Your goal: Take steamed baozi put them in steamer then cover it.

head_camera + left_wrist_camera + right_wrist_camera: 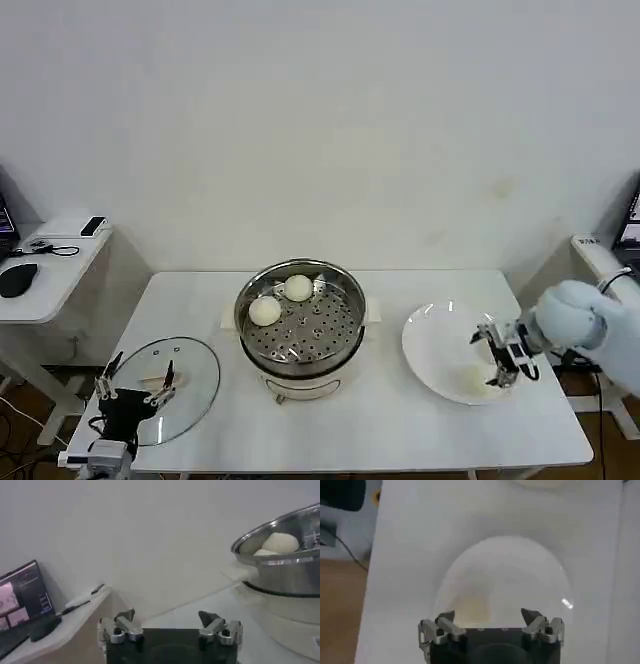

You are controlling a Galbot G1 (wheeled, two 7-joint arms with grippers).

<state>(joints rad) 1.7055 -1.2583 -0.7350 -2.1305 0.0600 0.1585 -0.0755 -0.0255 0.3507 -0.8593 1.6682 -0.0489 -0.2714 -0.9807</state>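
The steamer (300,322) stands mid-table with two steamed baozi (265,311) (298,288) on its perforated tray. In the left wrist view the steamer (282,562) shows a baozi (281,542) above its rim. The cover (185,385), a glass lid, lies flat on the table left of the steamer. My left gripper (138,372) (170,617) hovers open over the lid's near edge. My right gripper (492,357) (489,616) is open just above the white plate (435,345) (520,565). A pale baozi (477,379) (470,607) lies on the plate close to its fingertips.
A side desk (50,270) with a mouse and a black device stands left of the table. Another surface (600,255) is at the far right. A wall rises behind the table. Bare tabletop lies in front of the steamer.
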